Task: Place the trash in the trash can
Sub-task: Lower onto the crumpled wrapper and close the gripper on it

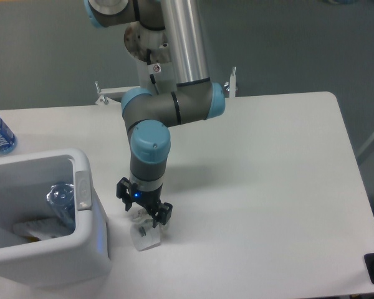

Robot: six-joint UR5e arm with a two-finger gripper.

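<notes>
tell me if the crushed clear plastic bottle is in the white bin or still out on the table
In. The crushed clear plastic bottle lies inside the white rectangular plastic bin, below its rim, against the right wall.

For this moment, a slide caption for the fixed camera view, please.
Open gripper straddles the crumpled white wad beside the trash can.
</notes>
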